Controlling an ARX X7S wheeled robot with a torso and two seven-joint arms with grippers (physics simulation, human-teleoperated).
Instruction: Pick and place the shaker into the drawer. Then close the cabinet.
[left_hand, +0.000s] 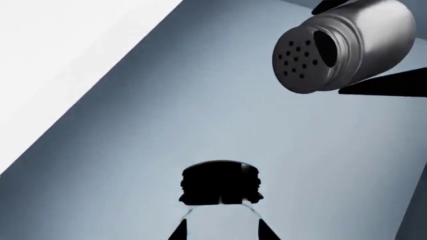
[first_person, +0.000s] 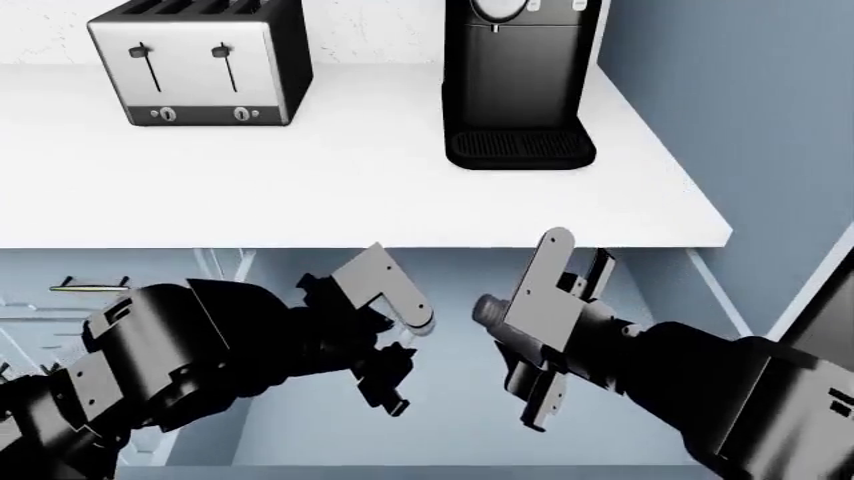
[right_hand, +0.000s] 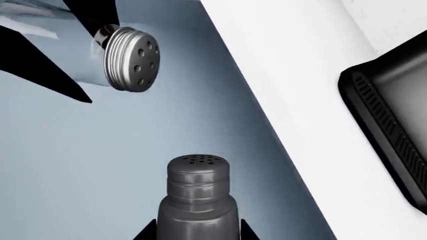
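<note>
two shakers (first_person: 489, 310), one in each hand, above the drawer (first_person: 454, 440)

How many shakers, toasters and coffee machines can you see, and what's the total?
Shakers: 2
Toasters: 1
Coffee machines: 1
Total: 4

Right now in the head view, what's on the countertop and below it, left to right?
Countertop: toaster → coffee machine. Below, over the open drawer: left gripper holding a shaker → right gripper holding a second shaker.
</note>
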